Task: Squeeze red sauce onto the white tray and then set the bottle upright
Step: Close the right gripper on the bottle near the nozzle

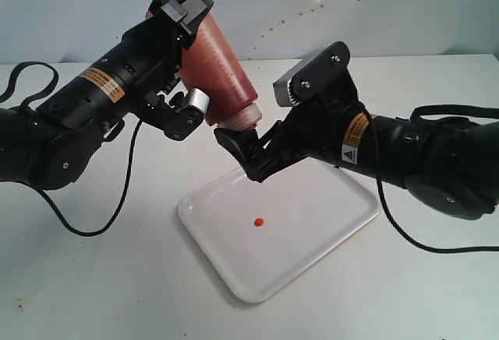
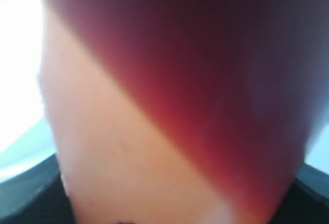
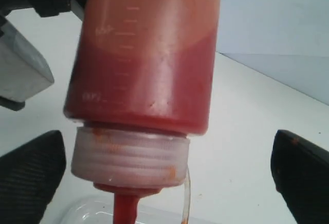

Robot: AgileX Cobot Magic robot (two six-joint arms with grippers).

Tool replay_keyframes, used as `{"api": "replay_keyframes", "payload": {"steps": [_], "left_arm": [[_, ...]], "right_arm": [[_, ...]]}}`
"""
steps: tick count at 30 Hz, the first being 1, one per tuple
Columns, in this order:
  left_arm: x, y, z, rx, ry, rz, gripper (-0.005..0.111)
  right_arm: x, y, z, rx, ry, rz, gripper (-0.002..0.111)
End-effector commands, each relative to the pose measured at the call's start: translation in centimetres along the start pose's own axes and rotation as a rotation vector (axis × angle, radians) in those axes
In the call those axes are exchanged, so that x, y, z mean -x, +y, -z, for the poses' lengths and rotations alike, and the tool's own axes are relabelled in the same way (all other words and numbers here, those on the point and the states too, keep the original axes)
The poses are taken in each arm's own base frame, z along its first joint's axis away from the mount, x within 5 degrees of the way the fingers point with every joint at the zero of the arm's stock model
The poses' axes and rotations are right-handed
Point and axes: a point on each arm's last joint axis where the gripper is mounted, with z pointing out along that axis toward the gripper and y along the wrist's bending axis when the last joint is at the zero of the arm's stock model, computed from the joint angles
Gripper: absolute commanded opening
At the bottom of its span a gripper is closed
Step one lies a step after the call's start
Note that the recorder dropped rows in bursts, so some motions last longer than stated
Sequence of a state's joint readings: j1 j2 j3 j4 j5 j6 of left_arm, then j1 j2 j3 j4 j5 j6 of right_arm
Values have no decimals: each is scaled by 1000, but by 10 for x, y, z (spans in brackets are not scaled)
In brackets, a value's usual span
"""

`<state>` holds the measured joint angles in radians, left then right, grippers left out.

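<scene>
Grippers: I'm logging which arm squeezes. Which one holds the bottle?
The left gripper, shut around the upended bottle's body. The right gripper is open, its fingers apart on either side of the cap.

There is one white tray (image 1: pixel 327 223), one small blob of red sauce (image 1: pixel 259 221) lying on that tray, one bottle (image 1: pixel 222 67) above the tray's far edge, and two grippers, the left gripper (image 1: pixel 187 63) and the right gripper (image 1: pixel 253 153), both by the tray's far side.
</scene>
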<state>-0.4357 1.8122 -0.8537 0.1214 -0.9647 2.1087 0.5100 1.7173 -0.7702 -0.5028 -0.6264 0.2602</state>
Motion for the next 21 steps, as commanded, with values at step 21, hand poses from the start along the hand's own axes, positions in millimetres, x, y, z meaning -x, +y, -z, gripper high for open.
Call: {"api": "replay_keyframes", "payload": {"steps": [21], "left_arm": [[-3,15,-1,94,-2,-18,0]], "right_arm": [[27,-6,-10,5,-37,-65,94]]}}
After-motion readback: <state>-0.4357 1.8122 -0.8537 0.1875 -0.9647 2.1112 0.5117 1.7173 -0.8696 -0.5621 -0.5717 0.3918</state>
